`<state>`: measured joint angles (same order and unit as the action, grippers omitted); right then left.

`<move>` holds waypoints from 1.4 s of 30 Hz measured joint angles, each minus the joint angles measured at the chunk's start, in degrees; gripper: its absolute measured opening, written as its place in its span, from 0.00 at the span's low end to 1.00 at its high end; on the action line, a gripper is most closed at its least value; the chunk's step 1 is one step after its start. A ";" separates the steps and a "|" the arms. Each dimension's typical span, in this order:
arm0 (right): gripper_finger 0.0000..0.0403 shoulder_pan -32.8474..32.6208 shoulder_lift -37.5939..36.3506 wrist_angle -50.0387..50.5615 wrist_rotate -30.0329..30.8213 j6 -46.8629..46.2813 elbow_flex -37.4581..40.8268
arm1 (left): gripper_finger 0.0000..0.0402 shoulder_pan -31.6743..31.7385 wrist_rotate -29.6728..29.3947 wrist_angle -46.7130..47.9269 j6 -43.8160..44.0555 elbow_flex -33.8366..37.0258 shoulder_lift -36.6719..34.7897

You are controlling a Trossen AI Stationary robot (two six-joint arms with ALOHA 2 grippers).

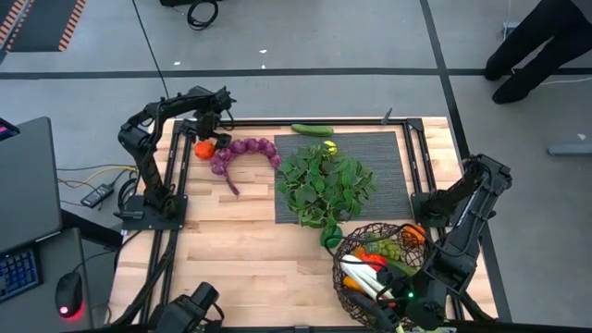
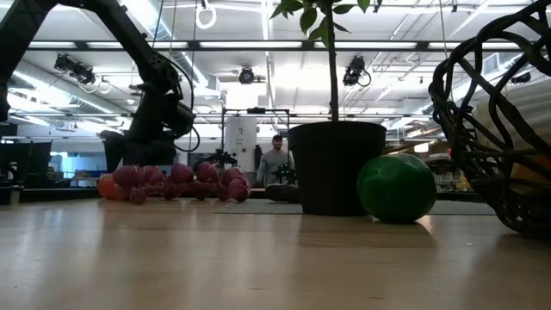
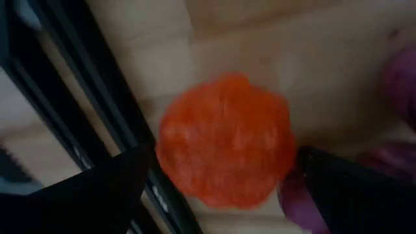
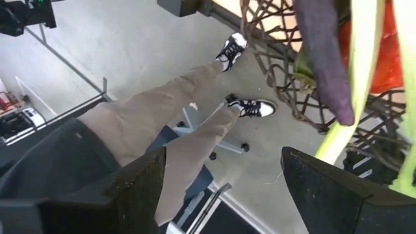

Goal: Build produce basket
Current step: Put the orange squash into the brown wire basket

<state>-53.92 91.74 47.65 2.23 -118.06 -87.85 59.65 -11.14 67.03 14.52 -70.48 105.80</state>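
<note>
The left end effector [image 3: 221, 188] is held apart over an orange tomato [image 1: 204, 149] beside the string of purple onions [image 1: 242, 153]; the right end effector [image 4: 221, 188] is spread empty beside the basket [image 1: 356, 277].

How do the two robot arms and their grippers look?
Both arms are dark, nearly black, built of jointed segments on black bases. The left arm carries black cables along it. The left gripper and right gripper each have two flat, black, matte fingers.
</note>
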 joint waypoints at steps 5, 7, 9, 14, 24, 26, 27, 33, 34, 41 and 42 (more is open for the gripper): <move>0.77 -0.88 0.00 1.40 1.17 0.08 0.00 | 0.97 -0.51 0.04 0.74 1.39 0.04 0.00; 0.77 -1.15 0.00 1.38 1.18 0.12 0.00 | 0.97 -0.49 0.03 0.29 1.42 0.51 -0.02; 0.77 -1.46 0.00 1.36 1.19 0.10 0.00 | 0.97 -0.35 0.00 -0.54 1.64 1.79 -0.01; 0.77 -2.41 0.00 0.54 1.17 -0.46 0.00 | 0.95 -1.09 -0.44 -2.39 2.87 4.76 0.04; 0.77 -3.85 0.00 -0.33 0.75 -0.48 0.00 | 0.88 -2.59 -0.61 -4.02 2.66 5.28 0.00; 0.77 -3.88 0.00 -0.96 0.75 -0.48 0.00 | 0.88 -2.46 -0.63 -3.82 1.34 4.91 0.00; 0.77 -3.91 0.00 -1.05 0.74 -0.48 0.00 | 0.88 -2.46 -0.63 -3.66 0.78 4.55 0.00; 0.77 -3.91 0.00 -1.37 0.73 -0.46 0.00 | 0.88 -2.46 -0.65 -3.99 -0.49 1.53 0.00; 0.77 -3.91 0.00 -1.43 0.74 -0.48 0.00 | 0.88 -2.46 -0.66 -4.52 -0.65 1.32 0.00; 0.77 -3.88 0.00 -3.51 0.73 -0.90 0.00 | 0.88 -1.42 -0.71 -7.11 -1.89 1.09 -0.02; 0.77 -3.88 0.00 -3.71 0.73 -0.91 0.00 | 0.88 -1.26 -1.14 -7.29 -2.03 1.09 -0.02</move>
<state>-57.80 91.74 43.94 2.96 -118.98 -87.85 58.39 -12.28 59.73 12.50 -69.38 105.78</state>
